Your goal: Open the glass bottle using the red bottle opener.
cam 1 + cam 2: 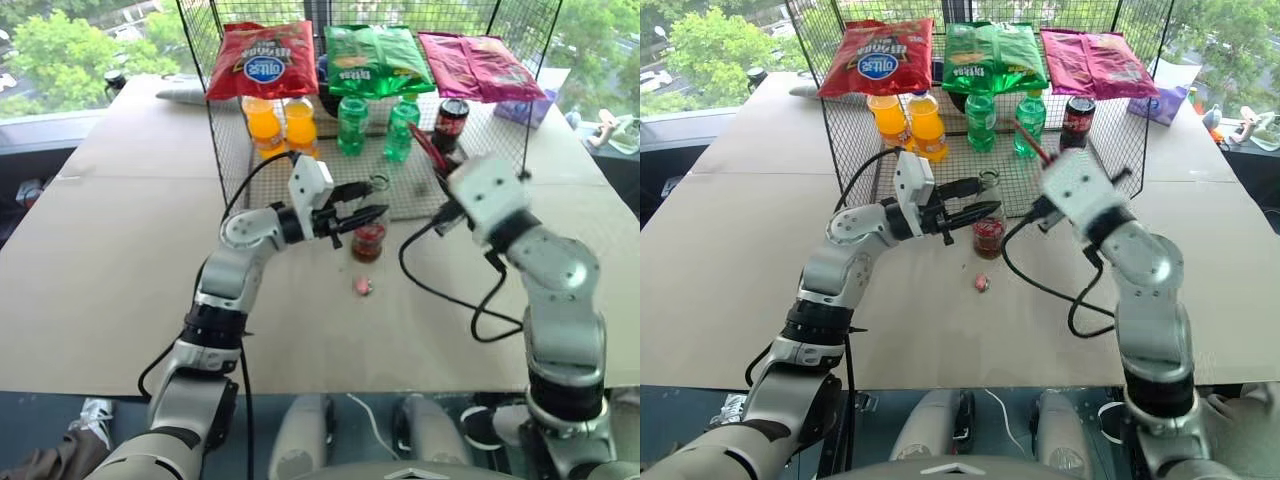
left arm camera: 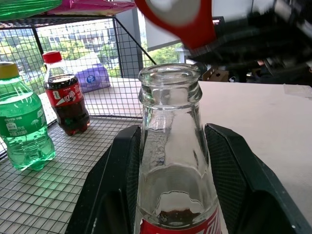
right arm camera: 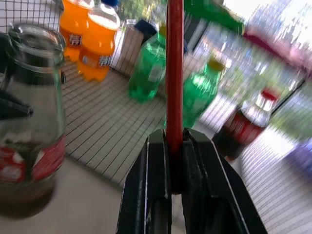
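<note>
Your cap is already off, so I judge the opening step finished: the mouth of the glass bottle [image 2: 169, 78] is bare, and a small reddish thing [image 1: 362, 286] that looks like the cap lies on the table just at 6 o'clock of it. The bottle stands upright on the brown paper-covered table [image 1: 110, 250], near the front edge of the wire mesh rack [image 1: 225, 150]. Your left gripper [image 1: 368, 212] has its two black fingers [image 2: 117, 185] about half open and pressed on both sides of the bottle below the neck, so it holds the bottle steady. Your right gripper [image 3: 171, 146] is closed tight on the handle of the red bottle opener [image 3: 174, 68], which sticks up at about 2 o'clock of the bottle, apart from the mouth. What is left, I think, is only to carry the opener away and put it down, then to loosen the left fingers slowly, because the glass is smooth, hard and contoured and may tip. The bottle is clear with a thick rounded lip, a red label and a little dark drink at the bottom. The opener is flat, thin and stiff; its surface looks glossy.
</note>
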Controlling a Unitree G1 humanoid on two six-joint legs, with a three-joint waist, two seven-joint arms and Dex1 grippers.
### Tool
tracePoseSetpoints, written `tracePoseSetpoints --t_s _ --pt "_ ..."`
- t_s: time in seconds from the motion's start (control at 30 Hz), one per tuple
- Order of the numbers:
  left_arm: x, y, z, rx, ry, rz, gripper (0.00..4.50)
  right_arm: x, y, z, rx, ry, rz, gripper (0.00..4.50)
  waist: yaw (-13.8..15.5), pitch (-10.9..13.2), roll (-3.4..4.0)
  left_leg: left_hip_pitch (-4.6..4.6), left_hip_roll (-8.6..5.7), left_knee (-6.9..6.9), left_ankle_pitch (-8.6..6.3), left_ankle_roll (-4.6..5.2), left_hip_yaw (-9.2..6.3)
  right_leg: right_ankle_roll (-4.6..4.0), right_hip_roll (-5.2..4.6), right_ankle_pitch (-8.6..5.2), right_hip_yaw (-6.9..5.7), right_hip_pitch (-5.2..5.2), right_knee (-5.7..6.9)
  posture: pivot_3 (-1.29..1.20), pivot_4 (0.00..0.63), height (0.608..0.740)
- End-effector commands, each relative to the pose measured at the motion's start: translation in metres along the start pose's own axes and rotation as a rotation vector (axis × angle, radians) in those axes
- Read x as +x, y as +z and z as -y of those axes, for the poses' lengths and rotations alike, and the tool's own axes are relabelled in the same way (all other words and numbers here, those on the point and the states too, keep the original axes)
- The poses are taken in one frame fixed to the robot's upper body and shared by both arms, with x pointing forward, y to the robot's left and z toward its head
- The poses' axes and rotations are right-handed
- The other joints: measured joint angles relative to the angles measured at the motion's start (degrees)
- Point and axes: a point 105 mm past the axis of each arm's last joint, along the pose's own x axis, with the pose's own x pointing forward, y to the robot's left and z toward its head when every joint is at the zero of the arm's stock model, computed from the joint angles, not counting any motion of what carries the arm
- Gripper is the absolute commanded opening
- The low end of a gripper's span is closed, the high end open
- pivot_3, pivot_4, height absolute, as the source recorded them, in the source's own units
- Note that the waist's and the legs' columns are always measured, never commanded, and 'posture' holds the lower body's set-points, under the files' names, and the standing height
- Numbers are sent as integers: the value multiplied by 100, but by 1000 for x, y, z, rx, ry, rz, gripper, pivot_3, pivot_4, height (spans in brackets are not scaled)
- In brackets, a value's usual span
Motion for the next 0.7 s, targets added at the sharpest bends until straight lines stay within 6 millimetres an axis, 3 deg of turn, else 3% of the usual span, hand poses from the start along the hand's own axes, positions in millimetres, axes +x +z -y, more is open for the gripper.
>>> tracePoseSetpoints --t_s 0.03,0.13,0.3,0.47,0.63,0.7 --pt "-2 2 1 16 13 4 1989 -14 -9 -13 203 93 -73 0 -5 1 2 0 0 0 0 0 1 0 -1 0 0 -2 0 0 150 740" --pt "-3 1 2 20 23 -1 1989 -15 -33 -25 447 143 -211 0 -9 1 3 0 4 -9 -1 -1 1 -3 -5 -1 0 -9 0 0 150 740" --pt "-4 2 4 18 24 16 1989 -9 -62 -35 619 183 -347 0 -14 1 6 1 -1 -25 -1 -2 4 -7 -12 -3 0 -14 -7 0 150 740" --pt "-5 0 3 17 29 8 1989 -3 -90 -32 709 173 -459 2100 -13 1 6 0 -7 -39 -1 -2 7 -7 -15 -3 0 -14 -21 0 150 740" --pt "-5 0 3 13 24 8 1989 -9 -94 -15 619 115 -456 4469 -13 0 8 2 -8 -47 0 -1 7 -6 -12 -3 0 -13 -27 0 150 740" --pt "-5 0 3 9 21 10 1989 -12 -89 -6 518 81 -407 4469 13 0 9 1 -10 -46 0 -1 5 -6 -14 -3 -2 -12 -31 0 150 740"
